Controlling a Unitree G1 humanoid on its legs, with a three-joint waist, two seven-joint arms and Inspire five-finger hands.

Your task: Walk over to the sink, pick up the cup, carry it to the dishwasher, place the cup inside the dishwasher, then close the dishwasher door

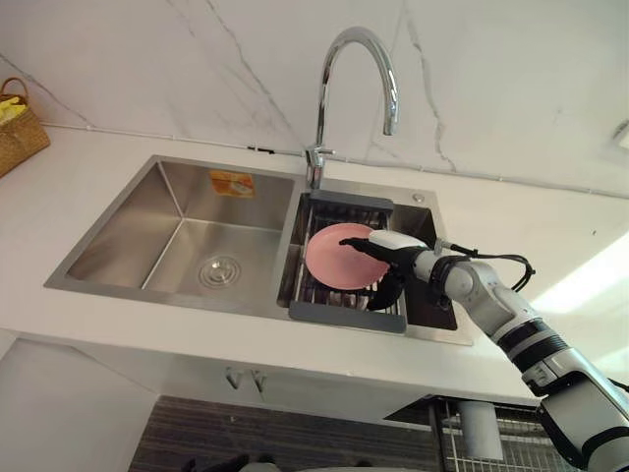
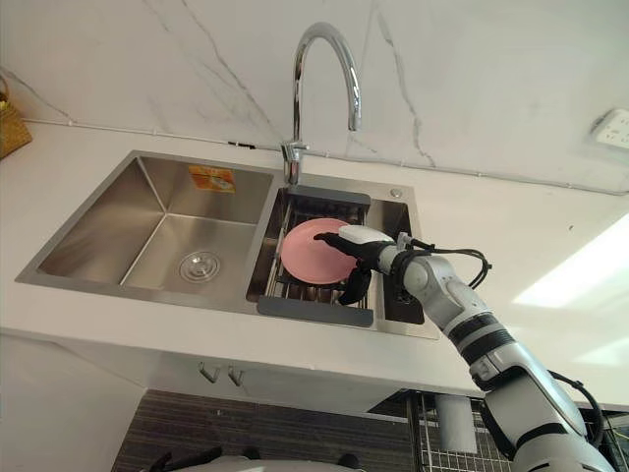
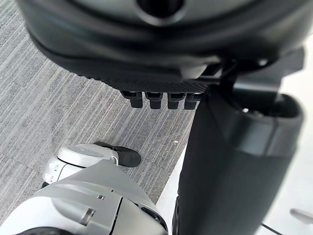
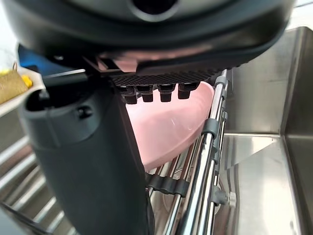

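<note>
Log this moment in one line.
phase: reach | right hand: open, at pink dish resting on rack in sink | left hand: idle over floor

- Sink (image 1: 128,231): brushed silver steel, with an orange-and-yellow sticker (image 1: 232,183) on its back wall.
- Faucet (image 1: 321,98): shiny chrome.
- Dish (image 1: 332,258): plain pale pink.
- Rack (image 1: 346,317): silver rods with dark grey end bars.
- Right hand (image 1: 393,260): black, with a white back cover.
- Wall (image 1: 491,79): white marble with thin grey veins.
- Tabletop (image 1: 79,169): plain white.
- Basket (image 1: 18,133): tan woven weave.
- Floor (image 3: 49,98): grey carpet in fine stripes.
</note>
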